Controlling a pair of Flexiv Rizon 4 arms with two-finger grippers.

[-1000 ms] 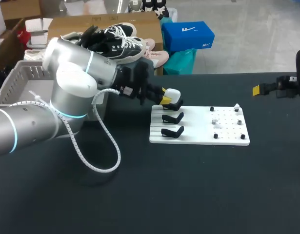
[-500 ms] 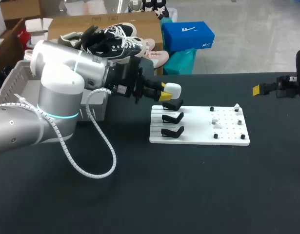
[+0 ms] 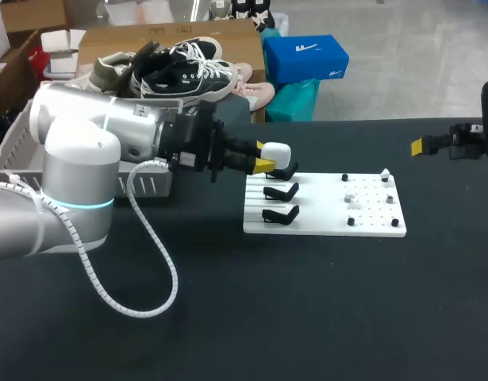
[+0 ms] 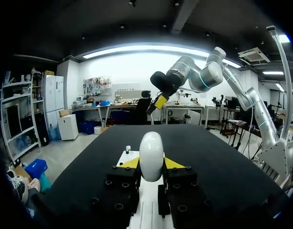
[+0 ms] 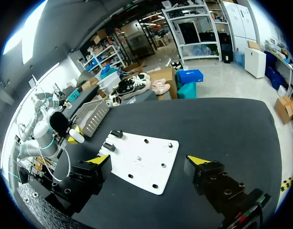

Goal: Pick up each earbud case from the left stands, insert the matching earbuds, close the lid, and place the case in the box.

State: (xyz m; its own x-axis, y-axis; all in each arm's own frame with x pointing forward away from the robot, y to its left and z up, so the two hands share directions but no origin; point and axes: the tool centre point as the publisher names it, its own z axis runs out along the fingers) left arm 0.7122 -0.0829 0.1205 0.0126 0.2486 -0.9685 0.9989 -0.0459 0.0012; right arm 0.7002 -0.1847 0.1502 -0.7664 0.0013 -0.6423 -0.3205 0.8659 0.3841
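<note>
Head view: the left gripper (image 3: 267, 161) comes in from the side and pinches a small white rounded earbud case (image 3: 276, 152) between its 2 yellow tips, just above the rearmost of 3 black hooked stands (image 3: 281, 191) on the white flat base plate (image 3: 323, 224). Whether the case is clear of that stand's hook I cannot tell. The other 2 stands carry nothing.

Left wrist view confirms the pinch: the case stands upright, with the tips low on its flanks. That is the main risk as I judge it. A smooth, egg-like shell held low can pivot or squirt out under a quick swing, and it would drop onto the stands or the black tabletop. A low sideways pull could also snag the hook and shift the plate, disturbing the small white pieces (image 3: 348, 197) among its black pegs, likely the earbuds but too small to tell.

The right gripper (image 5: 150, 161) sits well apart at the table's far edge, jaws spread wide and empty. The grey slatted plastic box (image 3: 17, 135) waits behind the left arm.
</note>
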